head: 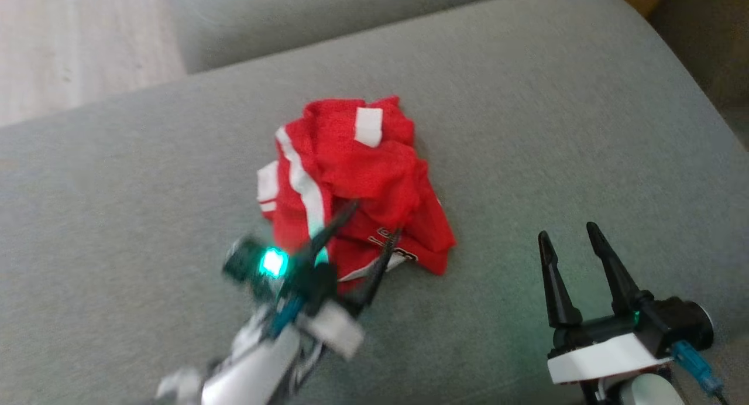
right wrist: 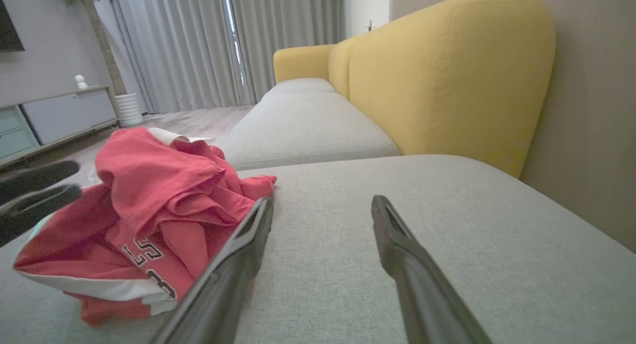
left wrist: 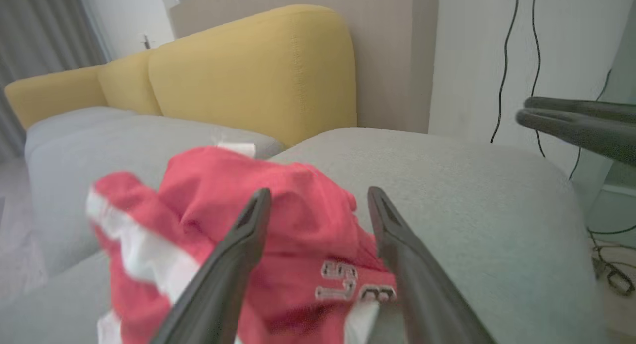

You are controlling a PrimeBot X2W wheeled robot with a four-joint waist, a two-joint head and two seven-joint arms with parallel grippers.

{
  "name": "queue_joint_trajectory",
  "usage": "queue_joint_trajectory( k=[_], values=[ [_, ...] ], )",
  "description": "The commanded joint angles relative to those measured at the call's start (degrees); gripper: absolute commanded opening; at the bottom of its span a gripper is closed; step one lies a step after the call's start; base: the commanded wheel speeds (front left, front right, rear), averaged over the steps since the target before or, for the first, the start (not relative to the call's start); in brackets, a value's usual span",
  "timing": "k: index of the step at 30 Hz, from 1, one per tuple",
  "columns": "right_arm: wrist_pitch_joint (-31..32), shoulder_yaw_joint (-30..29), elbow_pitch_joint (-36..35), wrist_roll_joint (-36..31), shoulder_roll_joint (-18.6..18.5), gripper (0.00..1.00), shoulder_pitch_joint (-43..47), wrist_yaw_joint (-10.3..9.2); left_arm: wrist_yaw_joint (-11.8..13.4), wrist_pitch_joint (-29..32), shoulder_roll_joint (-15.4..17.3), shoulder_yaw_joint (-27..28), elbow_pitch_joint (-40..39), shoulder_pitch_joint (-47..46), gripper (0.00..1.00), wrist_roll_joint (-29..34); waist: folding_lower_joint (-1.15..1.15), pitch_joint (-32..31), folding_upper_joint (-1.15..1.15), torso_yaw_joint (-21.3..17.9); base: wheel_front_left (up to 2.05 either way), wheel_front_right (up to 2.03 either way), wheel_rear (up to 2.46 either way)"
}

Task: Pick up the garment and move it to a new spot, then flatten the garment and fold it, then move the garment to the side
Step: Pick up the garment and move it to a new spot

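Observation:
The garment (head: 351,177) is a crumpled red piece with white stripes and printed lettering, heaped in the middle of a grey sofa cushion (head: 526,130). My left gripper (head: 374,220) is open, its two dark fingers spread over the heap's near edge, above the lettering; the arm is motion-blurred. In the left wrist view the garment (left wrist: 278,224) lies under and between the left gripper (left wrist: 318,195) fingers. My right gripper (head: 566,232) stands open over bare cushion to the right of the heap, clear of it. From the right wrist, the garment (right wrist: 149,205) lies left of the right gripper (right wrist: 320,202).
Yellow backrests (right wrist: 447,70) line the sofa's far side, with a second grey cushion (right wrist: 303,120) beyond. Pale wood floor (head: 76,42) lies past the cushion's left edge. Black cables (left wrist: 516,55) hang on the white wall. Curtains (right wrist: 208,41) and a low cabinet (right wrist: 59,115) stand farther off.

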Motion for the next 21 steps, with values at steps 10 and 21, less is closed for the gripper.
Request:
queue_joint_trajectory(
  k=[10, 21],
  values=[
    [-0.31, 1.77, -2.87, 1.87, -0.15, 1.0, -4.91, 0.43, -6.22, 21.35, -5.24, -8.71, 16.84, -24.8, 1.0, 6.19, -0.01, 10.52, 0.0, -6.07, 0.0, 0.0, 0.0],
    [-0.31, 2.03, -2.27, 2.46, -0.15, 1.0, -5.16, 0.43, -7.3, 28.79, -4.84, -16.91, 26.1, -28.62, 0.0, 4.37, -0.01, 9.96, 0.0, -6.57, 0.0, 0.0, 0.0]
  ],
)
